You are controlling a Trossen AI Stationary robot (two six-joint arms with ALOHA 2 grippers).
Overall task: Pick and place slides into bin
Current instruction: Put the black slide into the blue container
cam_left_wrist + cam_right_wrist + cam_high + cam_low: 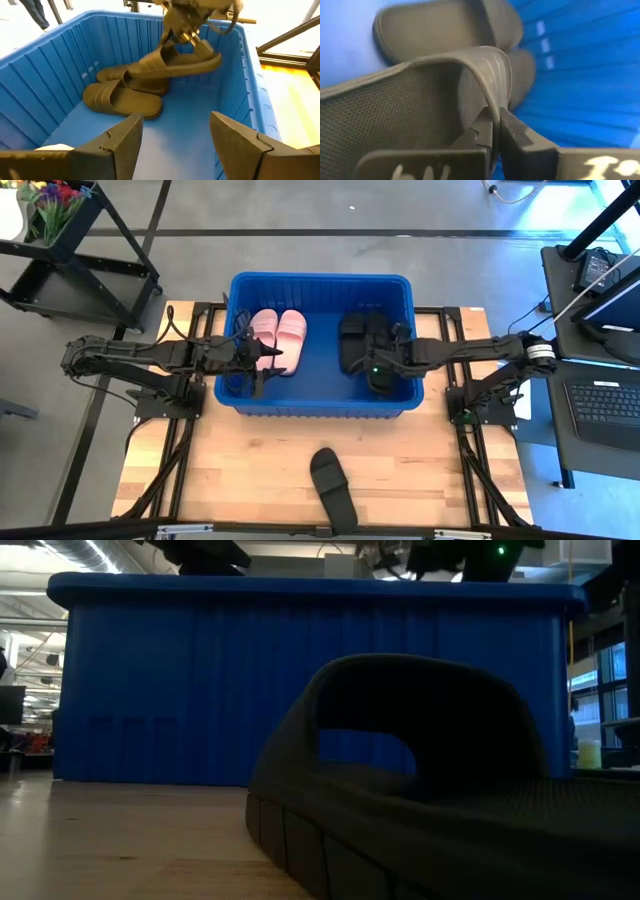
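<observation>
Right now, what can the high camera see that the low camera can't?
Only the high view shows inside the bin: two pale pink slide sandals, matte black slide sandals, the open left pincer and the right pincer shut on one black sandal's strap. Only the low view shows the room behind. Both show the big blue plastic bin and the black sandal on the table.

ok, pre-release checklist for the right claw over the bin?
1. Right claw shut on the black slide's strap: ok.
2. Held slide inside the bin walls, above the two black slides already in: ok.
3. Left claw open, empty, inside the bin's left half near the pink slides, apart from the drop spot: ok.
4. Held slide clear of the bin floor: cannot tell.
5. Last black slide on the table, still to pick: not ok.
</observation>
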